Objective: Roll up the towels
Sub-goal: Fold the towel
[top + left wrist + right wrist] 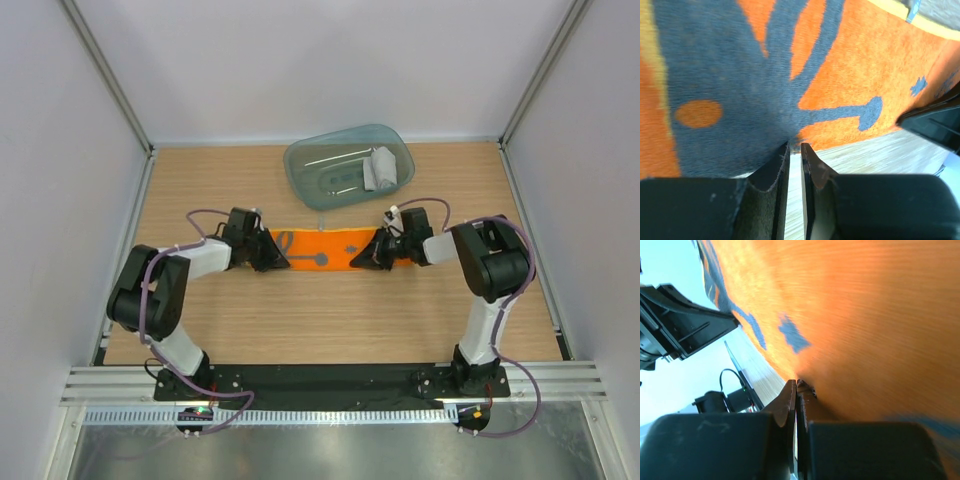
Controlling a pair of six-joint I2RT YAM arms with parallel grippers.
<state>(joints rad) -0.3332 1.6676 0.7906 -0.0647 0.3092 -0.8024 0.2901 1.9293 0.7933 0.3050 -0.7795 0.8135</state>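
The yellow-orange towel (325,248) lies as a flat strip on the table between my two grippers, with grey-blue cartoon print on it. My left gripper (272,255) is at its left end, jaws pinched to a narrow slit on the towel's near edge (840,75) at the fingertips (795,146). My right gripper (365,258) is at the right end, shut on the towel's edge (865,315) at its tips (796,382). The grey towel (381,168) sits rolled up in the teal tray (300,165).
The teal tray stands at the back centre of the wooden table, with a few thin metal items beside the grey roll. White walls enclose the left, right and back. The arm bases stand on a black rail (330,380) at the near edge.
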